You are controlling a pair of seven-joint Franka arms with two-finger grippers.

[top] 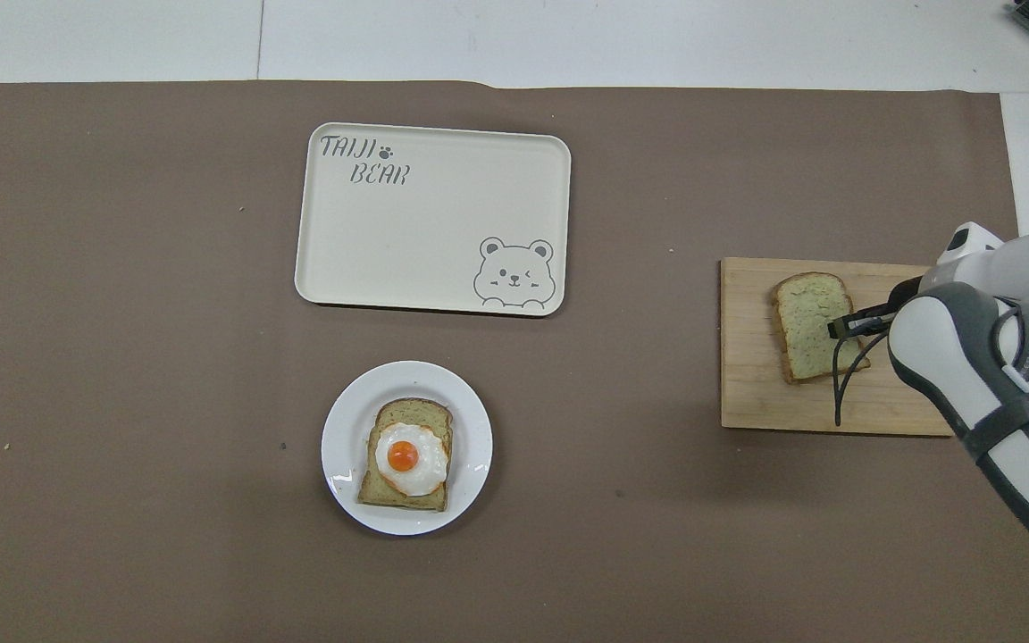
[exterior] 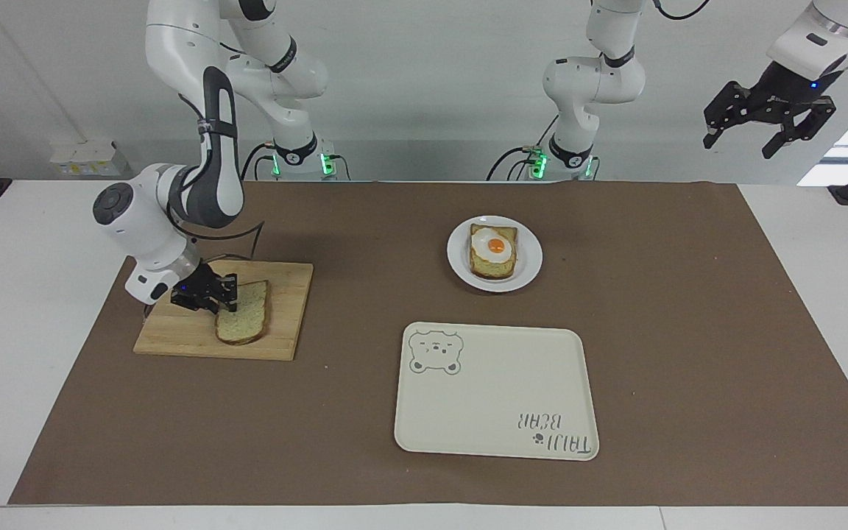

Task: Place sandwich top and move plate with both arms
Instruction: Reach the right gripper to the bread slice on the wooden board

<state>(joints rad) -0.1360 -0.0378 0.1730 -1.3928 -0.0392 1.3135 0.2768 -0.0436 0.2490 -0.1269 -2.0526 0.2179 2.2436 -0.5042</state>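
Observation:
The sandwich top (exterior: pixel 247 318) (top: pixel 802 323), a pale speckled slice with a brown crust, lies on a wooden cutting board (exterior: pixel 174 335) (top: pixel 747 393) toward the right arm's end of the table. My right gripper (exterior: pixel 222 299) (top: pixel 838 328) is over the slice's edge, its fingers still closing. The white plate (exterior: pixel 531 259) (top: pixel 343 429) sits mid-table near the robots and carries an egg-topped toast (exterior: pixel 494 252) (top: pixel 407 457). My left gripper (exterior: pixel 766 126) hangs open high in the air past the left arm's end of the table, waiting, and does not show in the overhead view.
A cream bear-printed tray (exterior: pixel 494 401) (top: pixel 425 223) lies farther from the robots than the plate. A brown mat (exterior: pixel 689 331) covers most of the table. The right arm's forearm leans over the board's outer end.

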